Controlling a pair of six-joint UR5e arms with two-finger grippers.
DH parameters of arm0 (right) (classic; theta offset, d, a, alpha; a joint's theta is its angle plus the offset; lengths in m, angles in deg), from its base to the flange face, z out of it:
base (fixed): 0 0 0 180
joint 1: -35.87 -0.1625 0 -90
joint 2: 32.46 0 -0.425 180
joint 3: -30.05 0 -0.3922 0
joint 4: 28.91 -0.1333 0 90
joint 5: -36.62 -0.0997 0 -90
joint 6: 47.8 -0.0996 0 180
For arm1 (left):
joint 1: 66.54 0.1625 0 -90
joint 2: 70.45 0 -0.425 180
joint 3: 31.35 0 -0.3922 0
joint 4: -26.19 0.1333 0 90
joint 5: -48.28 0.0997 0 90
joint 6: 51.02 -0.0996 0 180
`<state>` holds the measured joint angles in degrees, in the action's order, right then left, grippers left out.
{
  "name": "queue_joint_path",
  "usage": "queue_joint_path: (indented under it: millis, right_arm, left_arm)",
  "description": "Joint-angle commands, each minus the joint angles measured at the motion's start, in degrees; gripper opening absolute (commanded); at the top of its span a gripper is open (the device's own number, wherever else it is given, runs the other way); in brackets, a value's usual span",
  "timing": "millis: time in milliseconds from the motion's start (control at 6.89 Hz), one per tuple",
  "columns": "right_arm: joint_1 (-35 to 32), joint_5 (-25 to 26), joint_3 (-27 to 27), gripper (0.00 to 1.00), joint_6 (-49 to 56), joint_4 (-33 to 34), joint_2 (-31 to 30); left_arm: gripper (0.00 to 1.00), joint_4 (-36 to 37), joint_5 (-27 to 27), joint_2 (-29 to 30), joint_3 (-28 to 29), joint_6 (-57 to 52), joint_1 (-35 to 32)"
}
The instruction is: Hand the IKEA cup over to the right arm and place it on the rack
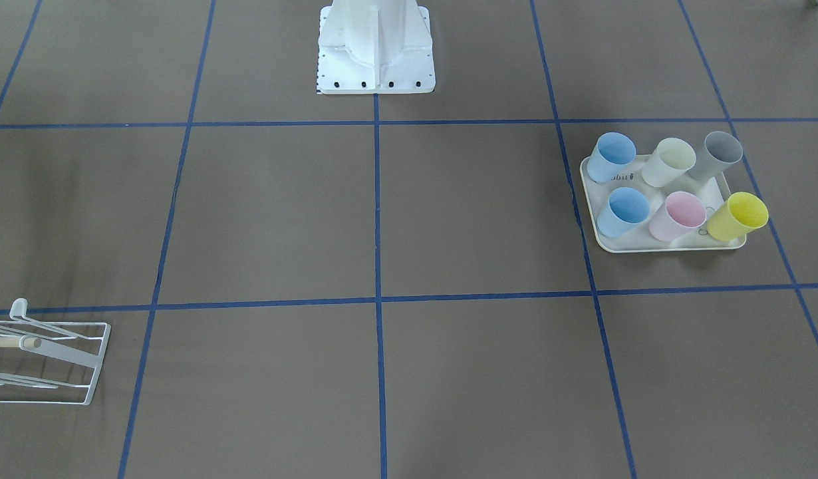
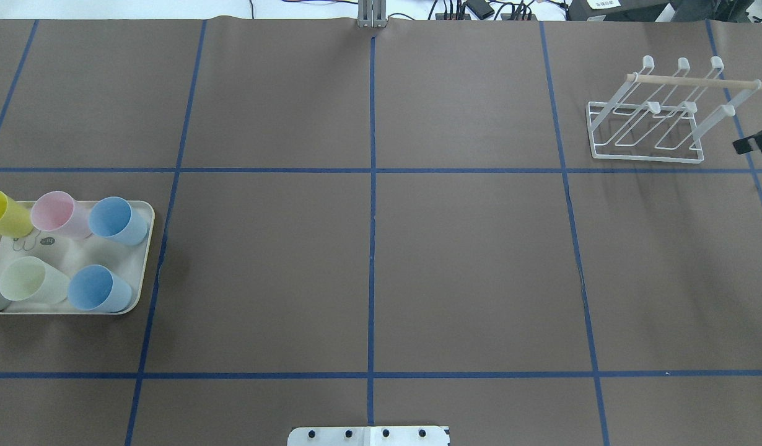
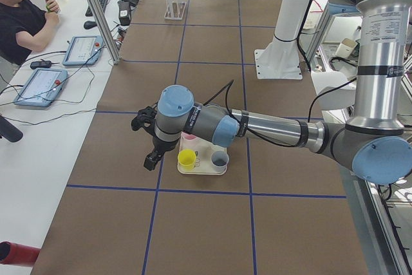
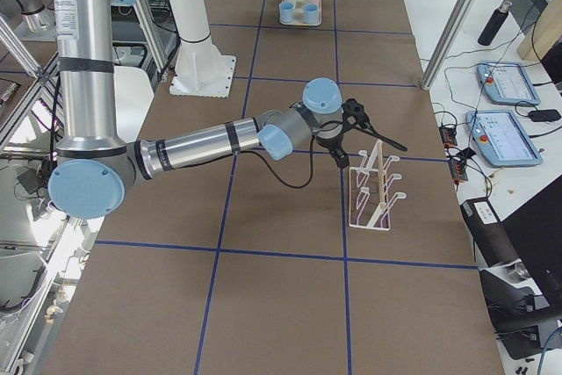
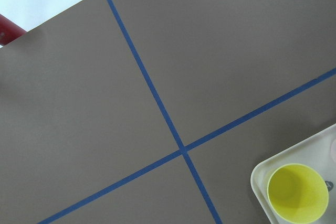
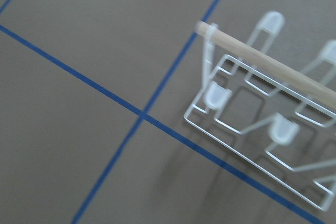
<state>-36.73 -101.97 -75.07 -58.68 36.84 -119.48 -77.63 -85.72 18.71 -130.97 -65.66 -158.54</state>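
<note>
Right claw (image 4: 339, 158) just beside rack (image 2: 694, 81) edge.

cups (image 2: 111, 220) on tray (image 2: 147, 248) (robot's left), rack (image 2: 653, 107) far right

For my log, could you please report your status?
Left tool and right tool empty, both open. Six cups on tray; rack bare. Nothing between them.
</note>
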Motion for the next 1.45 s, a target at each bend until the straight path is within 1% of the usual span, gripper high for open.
queue_joint_path:
  millis: [0, 145, 290, 435, 580, 725, 870, 1015, 1161, 1306]
  right_arm:
    - [10.8, 0.2, 2.6, 0.98, -7.6, -1.7, 12.8]
    - [15.6, 0.2, 6.3, 0.98, -8.4, -1.6, 21.2]
    - [17.6, 0.8, 7.6, 0.94, -8.5, -1.7, 23.9]
    - [19.1, 3.3, 10.2, 0.94, -8.5, -3.9, 27.6]
    - [21.3, 5.8, 12.3, 0.90, -8.9, -7.0, 29.5]
    - [23.4, 9.2, 13.4, 0.89, -11.2, -9.4, 31.1]
    - [26.3, 14.8, 13.6, 0.90, -15.4, -11.9, 32.9]
    - [29.9, 22.3, 13.7, 0.90, -19.8, -16.5, 33.8]
    - [32.6, 28.0, 15.7, 0.89, -23.5, -24.6, 33.9]
    - [33.5, 28.4, 20.9, 0.89, -24.6, -35.3, 34.4]
  left_arm:
    - [1.00, -1.5, -0.8, -0.1, 0.0, 0.0, 0.5]
    - [1.00, -1.5, -0.8, -0.1, -0.1, 0.1, 3.5]
    - [1.00, -1.6, -0.9, -0.5, 0.4, 3.2, 4.5]
    - [1.00, -4.1, -0.9, -1.3, 0.3, 10.6, 4.7]
    - [1.00, -10.2, -0.8, -4.0, 0.5, 16.9, 7.1]
    - [1.00, -19.0, -0.2, -7.1, 0.5, 27.0, 11.3]
    - [1.00, -27.7, 0.6, -10.6, 0.6, 34.6, 14.1]
    - [1.00, -30.7, 1.2, -12.4, 0.6, 36.9, 15.3]
    - [1.00, -30.8, 1.5, -13.0, 0.6, 37.4, 15.9]
    - [1.00, -31.0, 2.6, -13.1, 1.7, 40.0, 18.1]
